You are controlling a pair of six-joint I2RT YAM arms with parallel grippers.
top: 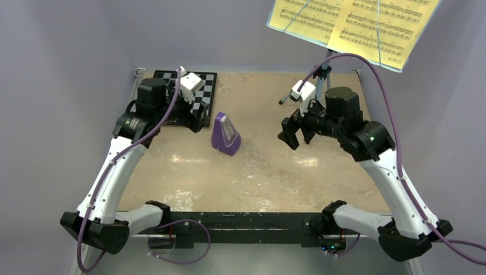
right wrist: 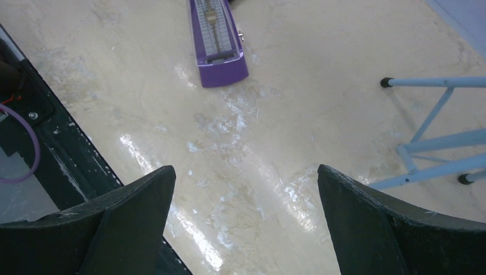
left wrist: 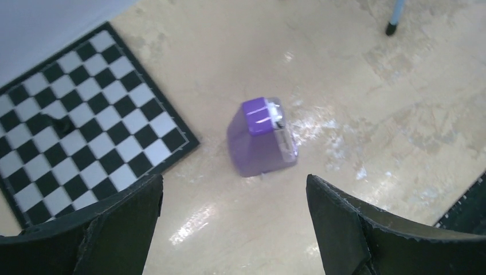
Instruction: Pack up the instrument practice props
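Note:
The purple pyramid metronome [top: 225,135] stands upright mid-table; it also shows in the left wrist view [left wrist: 262,137] and the right wrist view [right wrist: 216,43]. The yellow sheet of music [top: 351,23] rests on the light blue music stand's tray [top: 367,60] at the back right; the stand's legs [right wrist: 435,134] show in the right wrist view. My left gripper [top: 198,117] is open and empty, just left of the metronome at the checkerboard's edge. My right gripper [top: 293,130] is open and empty, right of the metronome, in front of the stand.
A black-and-white checkerboard [top: 198,86] lies at the back left, partly under my left arm; it also shows in the left wrist view [left wrist: 80,114]. A black rail [top: 258,220] runs along the table's near edge. Grey walls enclose the table.

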